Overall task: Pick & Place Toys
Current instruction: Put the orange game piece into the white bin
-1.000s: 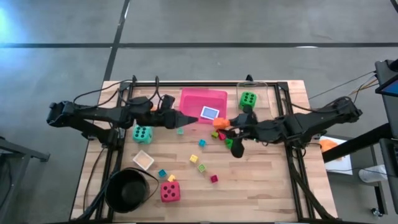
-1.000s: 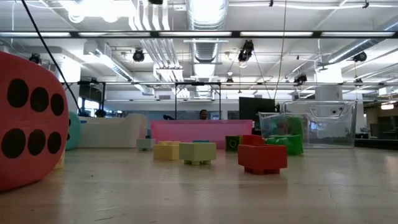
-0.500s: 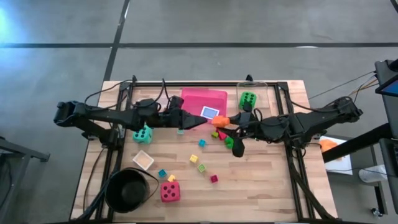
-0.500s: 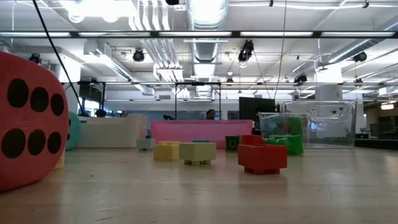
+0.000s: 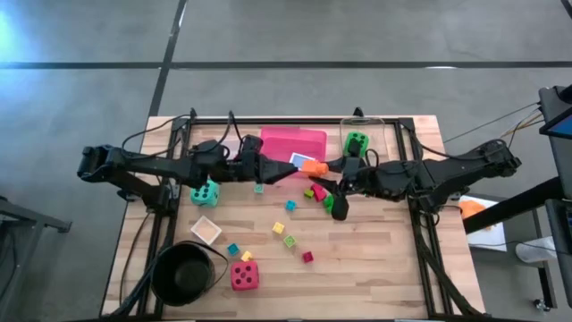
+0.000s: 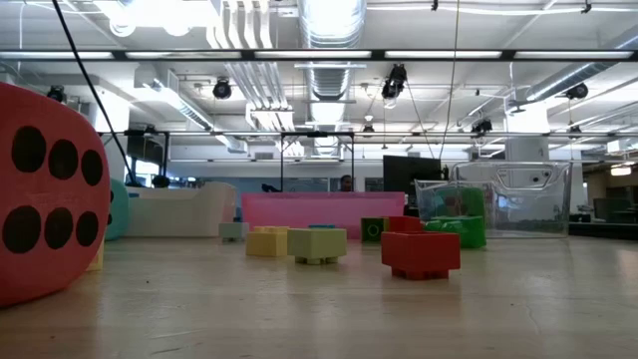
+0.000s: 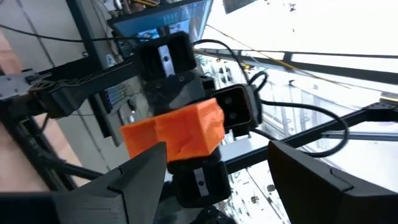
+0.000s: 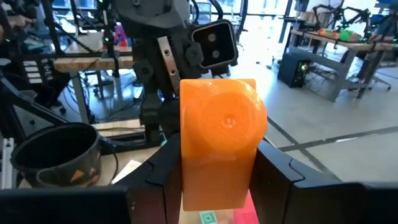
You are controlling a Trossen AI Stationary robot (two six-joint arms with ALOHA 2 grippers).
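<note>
Over the pink rectangular tray point(image 5: 292, 143), the right pincer point(image 5: 323, 168) is clamped on a small orange plastic block point(image 5: 313, 166), the left pincer point(image 5: 284, 168) spread apart facing it; no writing is legible.

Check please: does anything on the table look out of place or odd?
Small blocks lie scattered loose on the table. The right tool holds an orange block up facing the open left tool, above the pink tray.
</note>
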